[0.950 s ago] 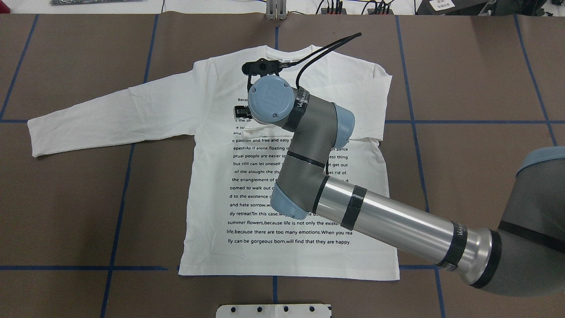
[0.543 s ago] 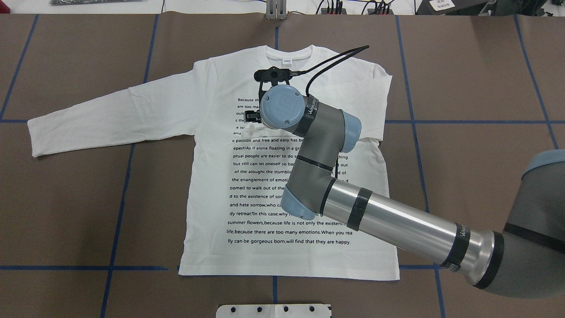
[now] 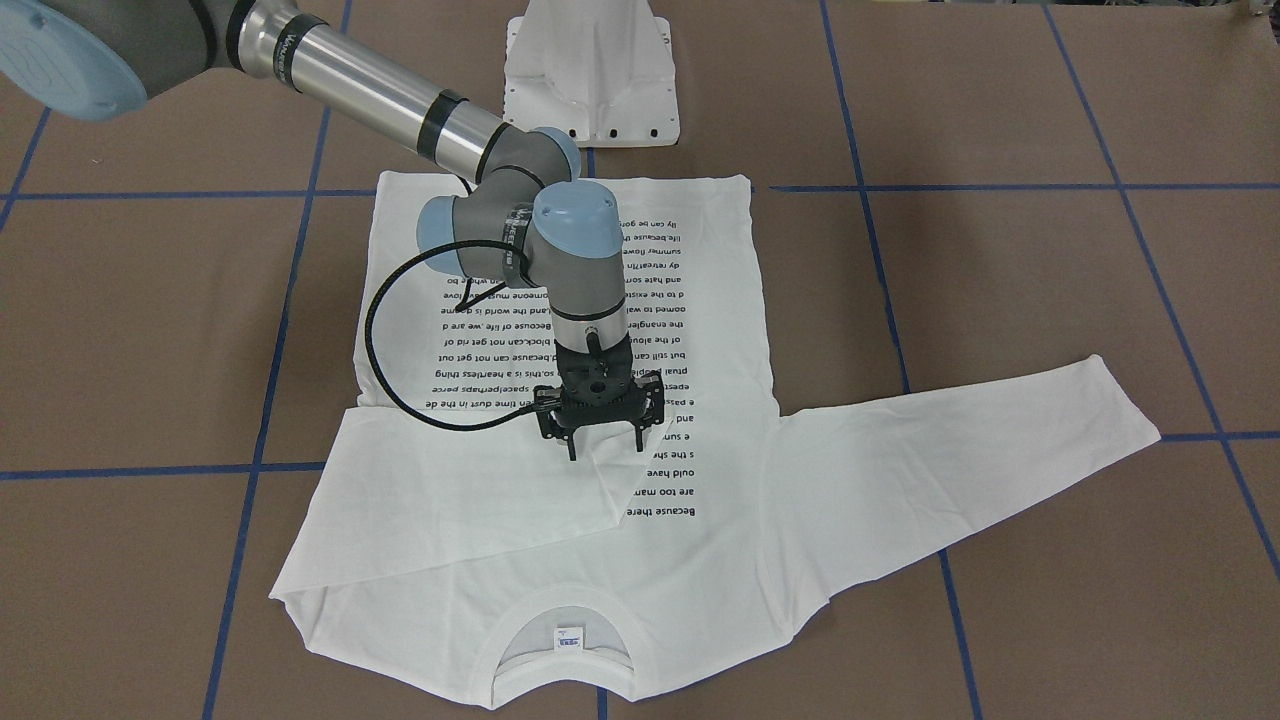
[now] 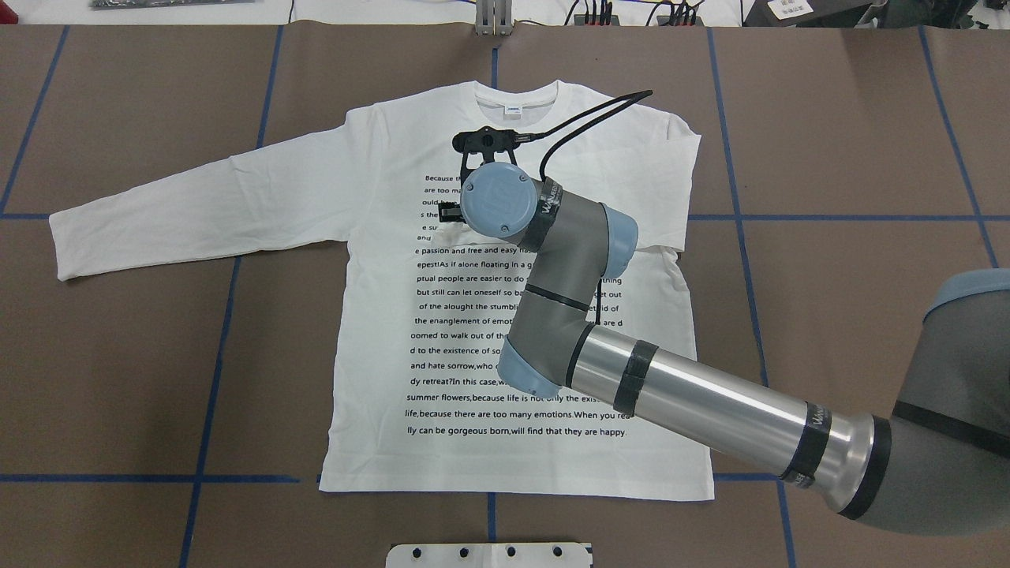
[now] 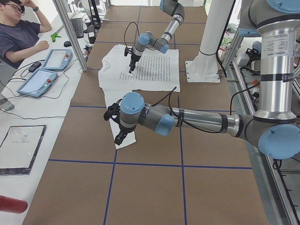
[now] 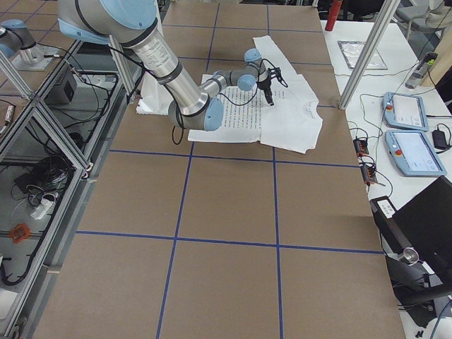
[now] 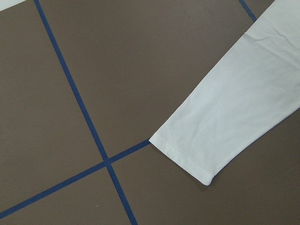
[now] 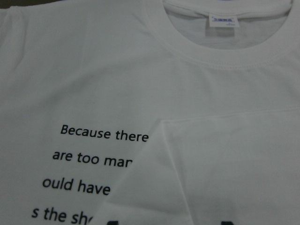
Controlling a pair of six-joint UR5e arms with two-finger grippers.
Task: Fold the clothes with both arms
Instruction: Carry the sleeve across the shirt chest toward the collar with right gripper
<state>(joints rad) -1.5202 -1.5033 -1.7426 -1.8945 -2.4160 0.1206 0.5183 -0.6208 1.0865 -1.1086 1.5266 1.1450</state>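
Broadly, the brown worktop (image 4: pixel 118 355) is crossed by blue tape lines (image 7: pixel 70 84), and the white long-sleeved T-shirt (image 4: pixel 371 355) lies flat at its middle, print side up. Its long axis runs straight away from the robot, hem nearest the base and neck at the far side. The right arm (image 4: pixel 710 402) reaches in over the shirt's body, while the left arm (image 5: pixel 201 121) stretches out high above the worktop at the robot's left. The left sleeve (image 4: pixel 197 205) lies straight out sideways to the robot's left, its cuff (image 7: pixel 187 154) beside a crossing of tape lines. The right sleeve (image 3: pixel 450 490) is folded in across the chest and covers part of the print. The right gripper (image 3: pixel 606 450) points down over that folded sleeve's end, jaws spread apart. The left gripper (image 5: pixel 119 139) hangs over the outstretched cuff; whether its jaws are parted I cannot tell. The black print (image 4: pixel 458 394) begins "Because there" and ends "will find that they are happy." The neck label (image 8: pixel 223 20) bears a small blue mark, too small to read
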